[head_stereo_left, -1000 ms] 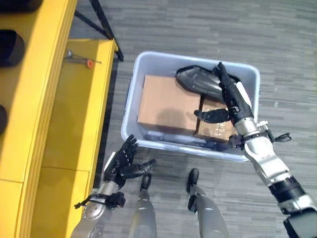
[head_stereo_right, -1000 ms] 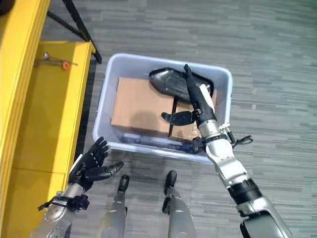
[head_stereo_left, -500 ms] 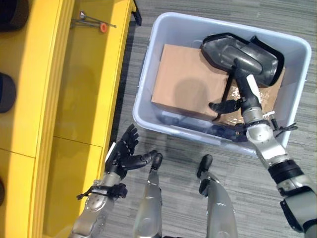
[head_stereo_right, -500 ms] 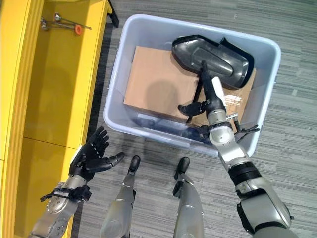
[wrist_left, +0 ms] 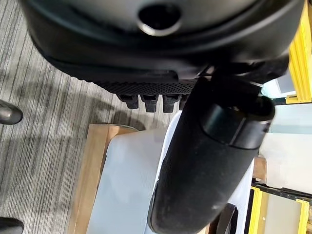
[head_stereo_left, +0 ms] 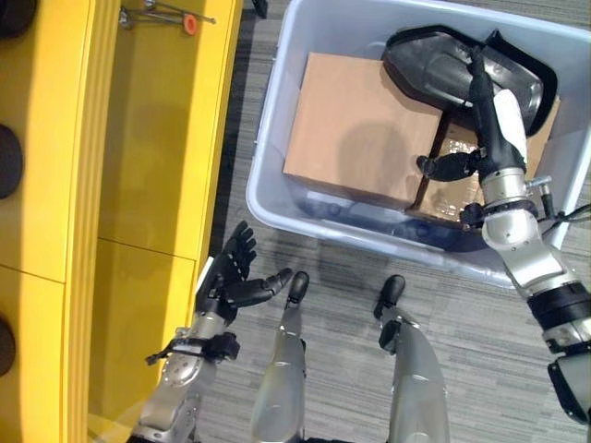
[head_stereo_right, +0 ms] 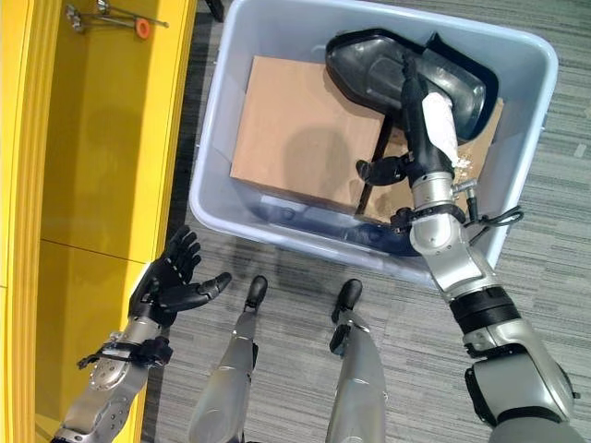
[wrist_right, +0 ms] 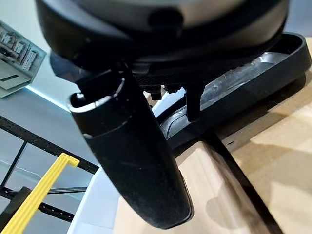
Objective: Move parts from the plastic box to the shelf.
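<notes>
Far left: yellow shelf (head_stereo_left: 148,175), with a small metal tool with an orange tip (head_stereo_left: 171,17) lying on its far end. Lower left: left hand (head_stereo_left: 231,281), fingers spread and relaxed, empty, hanging above the grey floor (head_stereo_left: 369,388) just beside the shelf edge and well apart from the box. Centre to right: pale plastic box (head_stereo_left: 268,138) on the floor, holding a large cardboard carton (head_stereo_left: 355,129), a second carton (head_stereo_left: 452,189) beside it, and a black moulded part (head_stereo_left: 443,69) lying across the cartons at the far right corner. Right: right hand (head_stereo_right: 417,120) reaching down into the box, straight fingers laid along the black part, thumb standing out to the side over the gap between the cartons; no closed hold visible. Step in hand, as judged: reach and first contact for pickup; part not yet lifted. Next move, as judged: thumb and fingers to close round the part's rim, then a lift clear of the box wall and a carry leftward to the shelf.
</notes>
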{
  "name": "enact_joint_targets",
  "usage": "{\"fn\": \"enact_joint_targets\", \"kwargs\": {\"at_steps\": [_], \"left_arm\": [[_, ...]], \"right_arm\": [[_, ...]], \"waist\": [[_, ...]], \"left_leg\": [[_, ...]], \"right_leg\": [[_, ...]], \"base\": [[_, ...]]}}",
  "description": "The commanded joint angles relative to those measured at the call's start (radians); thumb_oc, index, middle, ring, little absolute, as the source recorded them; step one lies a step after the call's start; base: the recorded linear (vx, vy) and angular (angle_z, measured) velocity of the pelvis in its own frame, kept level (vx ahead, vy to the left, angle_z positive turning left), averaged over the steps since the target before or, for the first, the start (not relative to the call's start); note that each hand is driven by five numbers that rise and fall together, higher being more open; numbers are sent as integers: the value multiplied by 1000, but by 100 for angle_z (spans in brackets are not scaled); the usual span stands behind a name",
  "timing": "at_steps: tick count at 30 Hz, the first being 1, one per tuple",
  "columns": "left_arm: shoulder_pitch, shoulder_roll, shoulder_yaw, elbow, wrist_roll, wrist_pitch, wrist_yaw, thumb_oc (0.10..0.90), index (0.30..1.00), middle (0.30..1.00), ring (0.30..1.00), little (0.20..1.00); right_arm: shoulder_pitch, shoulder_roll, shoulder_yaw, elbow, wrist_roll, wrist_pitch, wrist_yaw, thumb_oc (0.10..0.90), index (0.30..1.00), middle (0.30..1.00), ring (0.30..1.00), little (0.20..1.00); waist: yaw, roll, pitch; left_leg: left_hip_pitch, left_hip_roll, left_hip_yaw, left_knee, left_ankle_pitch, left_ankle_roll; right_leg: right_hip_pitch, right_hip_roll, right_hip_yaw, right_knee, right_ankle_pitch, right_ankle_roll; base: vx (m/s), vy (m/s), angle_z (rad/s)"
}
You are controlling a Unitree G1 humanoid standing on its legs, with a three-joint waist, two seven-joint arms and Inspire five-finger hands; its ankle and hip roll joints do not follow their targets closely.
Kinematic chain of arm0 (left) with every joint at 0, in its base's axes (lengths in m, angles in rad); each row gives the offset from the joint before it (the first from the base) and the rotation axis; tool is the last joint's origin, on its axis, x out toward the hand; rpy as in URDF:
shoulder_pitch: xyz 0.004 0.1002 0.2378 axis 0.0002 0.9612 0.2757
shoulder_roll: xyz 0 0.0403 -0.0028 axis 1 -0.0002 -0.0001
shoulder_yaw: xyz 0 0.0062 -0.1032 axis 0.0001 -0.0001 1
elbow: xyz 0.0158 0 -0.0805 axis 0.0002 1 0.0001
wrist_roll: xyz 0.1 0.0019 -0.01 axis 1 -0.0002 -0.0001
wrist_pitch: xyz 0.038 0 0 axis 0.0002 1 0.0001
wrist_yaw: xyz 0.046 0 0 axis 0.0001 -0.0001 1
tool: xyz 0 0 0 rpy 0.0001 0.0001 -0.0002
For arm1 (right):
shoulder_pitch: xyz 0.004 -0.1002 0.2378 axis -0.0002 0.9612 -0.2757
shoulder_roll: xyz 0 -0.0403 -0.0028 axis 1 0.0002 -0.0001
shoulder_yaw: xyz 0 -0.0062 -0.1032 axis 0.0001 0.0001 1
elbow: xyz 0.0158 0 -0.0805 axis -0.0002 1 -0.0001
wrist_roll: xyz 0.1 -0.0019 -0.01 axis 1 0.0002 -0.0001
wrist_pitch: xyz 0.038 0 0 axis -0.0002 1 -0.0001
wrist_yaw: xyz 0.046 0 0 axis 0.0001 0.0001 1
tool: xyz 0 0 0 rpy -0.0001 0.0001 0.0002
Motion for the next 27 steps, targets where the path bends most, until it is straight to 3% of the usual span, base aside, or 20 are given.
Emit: {"fn": "enact_joint_targets", "kwargs": {"at_steps": [1, 9, 16, 17, 18, 19, 22, 27], "left_arm": [[17, 30, -20, -85, 16, -104, 22, 900, 1000, 1000, 1000, 1000], [4, 24, -20, -67, 28, -113, 38, 900, 1000, 1000, 1000, 1000], [-28, 25, -35, -57, 22, -118, 46, 900, 1000, 1000, 1000, 1000], [-34, 24, -40, -63, 21, -118, 51, 900, 1000, 1000, 1000, 1000], [-35, 23, -40, -64, 22, -118, 51, 900, 1000, 1000, 1000, 1000], [-37, 23, -42, -64, 21, -119, 52, 900, 1000, 1000, 1000, 1000], [-55, 18, -53, -57, 21, -118, 55, 900, 1000, 1000, 1000, 1000], [-80, 7, -63, -51, 22, -115, 61, 900, 1000, 1000, 1000, 1000]], "right_arm": [[-172, -100, 28, 52, -19, -48, -88, 900, 1000, 1000, 1000, 1000], [-232, -151, 45, 88, -54, -34, -124, 900, 1000, 1000, 1000, 1000], [-363, -167, 154, 281, -27, -18, -113, 900, 1000, 1000, 1000, 1000], [-384, -166, 178, 329, -18, -14, -102, 900, 1000, 1000, 1000, 1000], [-389, -166, 181, 333, -17, -15, -103, 900, 1000, 1000, 1000, 1000], [-403, -165, 194, 358, -12, -15, -99, 900, 1000, 1000, 1000, 1000], [-438, -141, 231, 478, 32, -17, -76, 900, 1000, 1000, 1000, 1000], [-415, -85, 232, 515, 78, -19, -48, 900, 1000, 1000, 1000, 1000]], "waist": [[7, -32, -25], [8, -27, -12], [18, -28, 3], [21, -26, 0], [20, -26, 6], [22, -24, 3], [31, -18, 10], [36, -15, 12]], "left_leg": [[100, 44, 42, -64, 43, 31], [75, 45, 36, -64, 54, 23], [50, 46, 29, -64, 63, 15], [54, 52, 28, -64, 46, 17], [43, 46, 24, -64, 66, 15], [53, 51, 26, -64, 46, 17], [45, 47, 21, -64, 50, 17], [47, 45, 16, -64, 50, 20]], "right_leg": [[55, -71, 34, -99, 68, 112], [21, -76, 29, -81, 61, 110], [-12, -80, 27, -61, 54, 107], [-13, -78, 31, -45, 23, 118], [-22, -83, 24, -52, 51, 106], [-19, -79, 32, -35, 18, 117], [-28, -85, 29, -21, 12, 116], [-29, -89, 27, -11, 10, 116]], "base": [[-5, -6, 6], [0, -6, 3], [15, -13, 3], [14, -19, 3], [97, -40, 4], [0, 0, 0], [40, -17, 9], [0, 0, 0]]}}
